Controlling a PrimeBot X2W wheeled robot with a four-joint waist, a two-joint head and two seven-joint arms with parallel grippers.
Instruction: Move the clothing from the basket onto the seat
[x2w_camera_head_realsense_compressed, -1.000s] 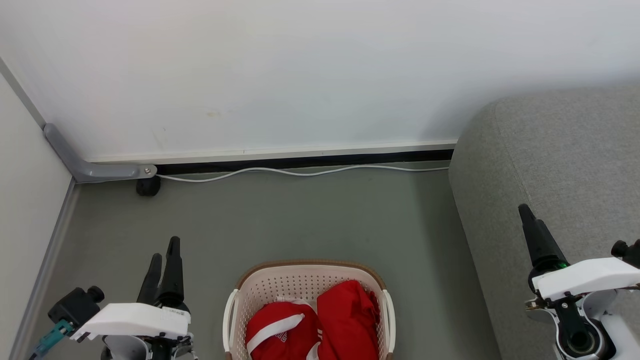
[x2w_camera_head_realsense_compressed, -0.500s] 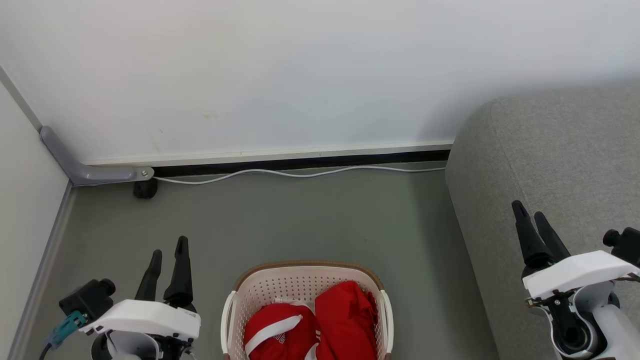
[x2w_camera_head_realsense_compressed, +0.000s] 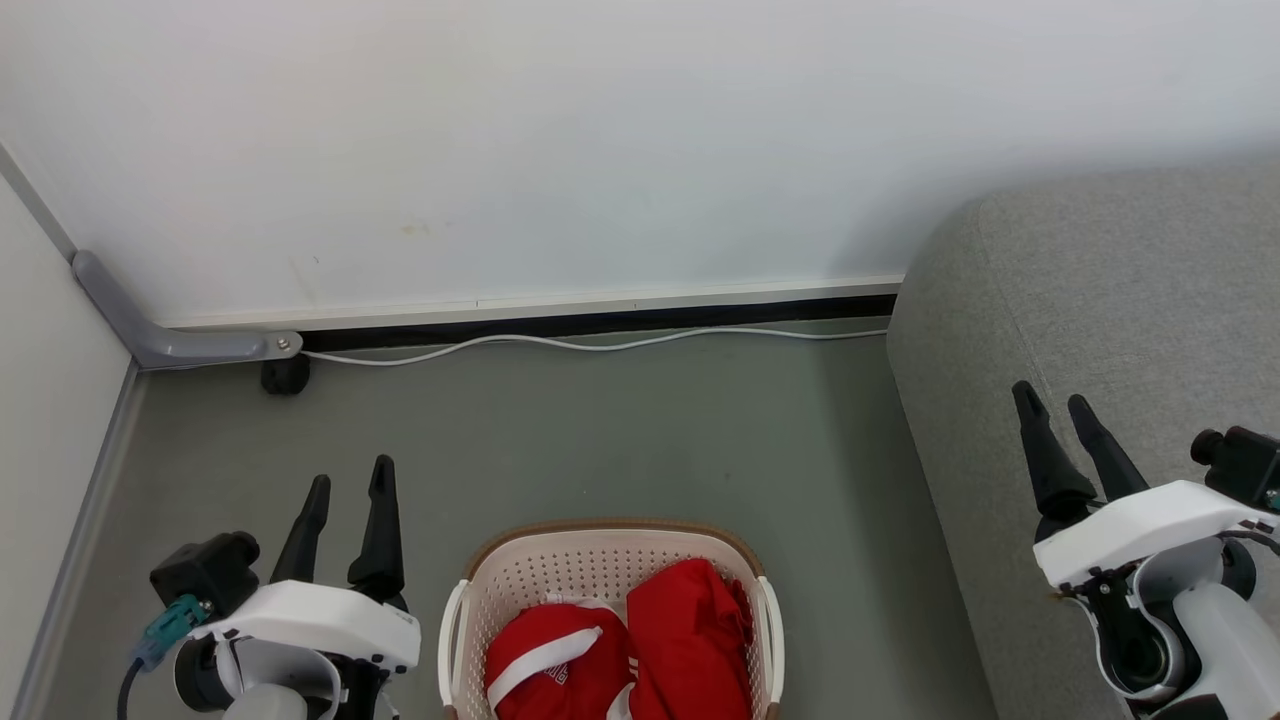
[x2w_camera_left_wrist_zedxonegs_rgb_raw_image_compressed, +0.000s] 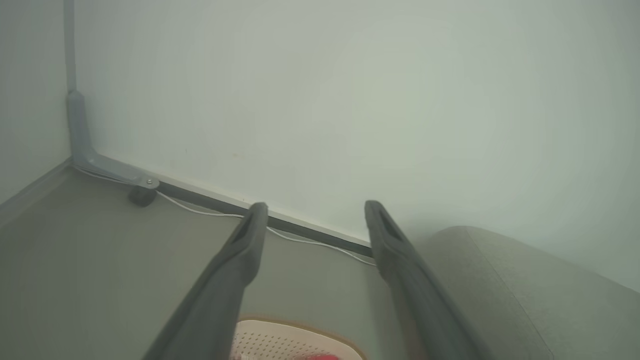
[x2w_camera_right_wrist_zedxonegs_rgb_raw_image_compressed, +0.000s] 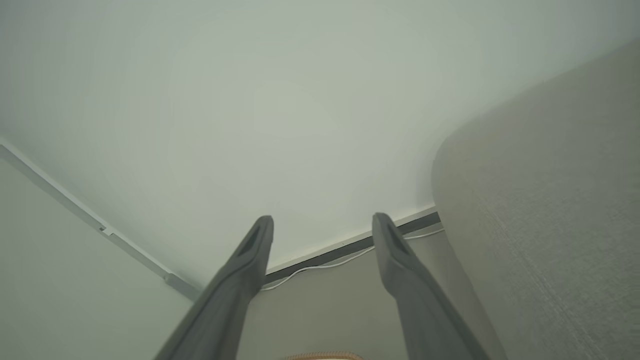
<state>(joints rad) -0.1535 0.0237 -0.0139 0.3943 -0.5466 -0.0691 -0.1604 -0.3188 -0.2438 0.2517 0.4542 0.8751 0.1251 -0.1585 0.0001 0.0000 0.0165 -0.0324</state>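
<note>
Both hands hung empty with fingers spread apart: the left hand (x2w_camera_head_realsense_compressed: 351, 472) beside the one laundry basket (x2w_camera_head_realsense_compressed: 610, 527), the right hand (x2w_camera_head_realsense_compressed: 1048, 392) by the grey sofa (x2w_camera_head_realsense_compressed: 1100, 300). Two red garments (x2w_camera_head_realsense_compressed: 620, 660) lay inside the basket on the floor (x2w_camera_head_realsense_compressed: 600, 430).

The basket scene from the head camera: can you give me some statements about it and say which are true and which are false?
1. The red clothing lies in the basket. True.
2. The left fingers grip a garment. False: they stand apart beside the basket, holding nothing.
3. The grey seat is on the basket's right. True.
4. A garment already lies on the seat. False: the clothing seen is all in the basket.
5. The right fingers are shut. False: they stand apart, in front of the seat.
6. A white cable runs along the foot of the wall. True.
</note>
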